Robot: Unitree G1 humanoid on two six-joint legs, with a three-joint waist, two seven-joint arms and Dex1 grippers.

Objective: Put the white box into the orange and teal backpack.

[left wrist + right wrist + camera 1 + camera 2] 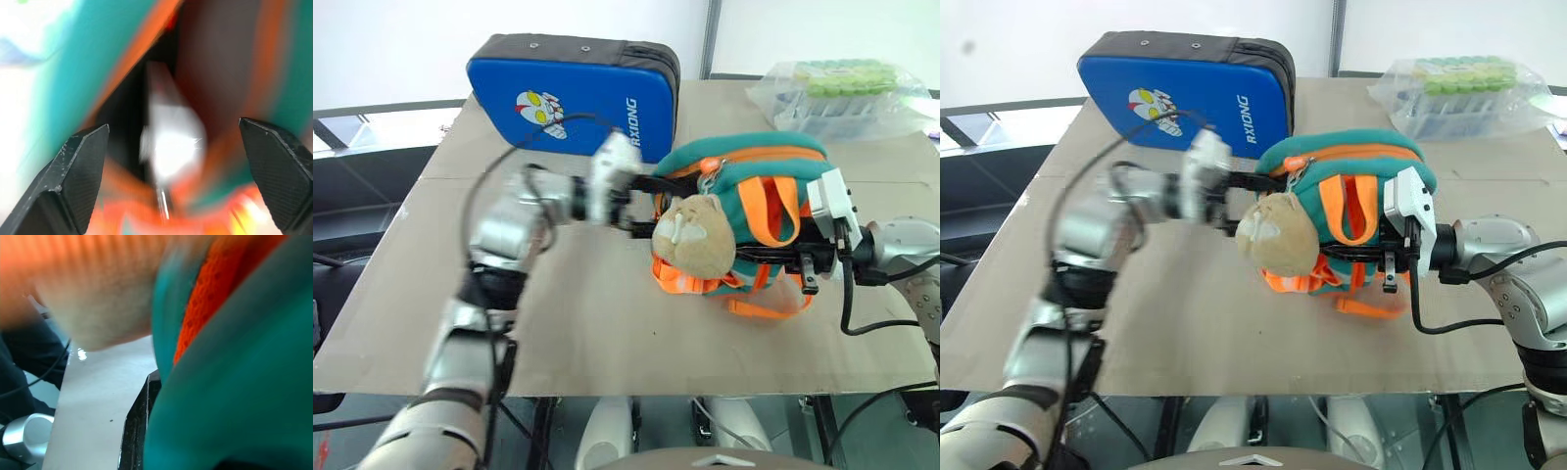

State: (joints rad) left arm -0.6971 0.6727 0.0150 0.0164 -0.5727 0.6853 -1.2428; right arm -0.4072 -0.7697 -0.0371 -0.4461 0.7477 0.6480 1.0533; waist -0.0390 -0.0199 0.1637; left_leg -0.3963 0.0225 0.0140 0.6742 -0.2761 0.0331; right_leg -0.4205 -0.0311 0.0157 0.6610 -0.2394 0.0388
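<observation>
The orange and teal backpack point(744, 211) stands near the middle of the surface point(587, 323), its tan plush toy point(695, 235) facing the near edge. The left claw point(178, 161) is spread wide at the backpack's open mouth, holding nothing; the white box point(171, 137) lies inside the opening, between the two fingers but clear of them. The right claw point(803, 250) is closed on the backpack's fabric at its right side. A blue zippered case point(578, 103) stands toward the far edge, a clear bag of tubes point(842, 93) at the far right corner.
</observation>
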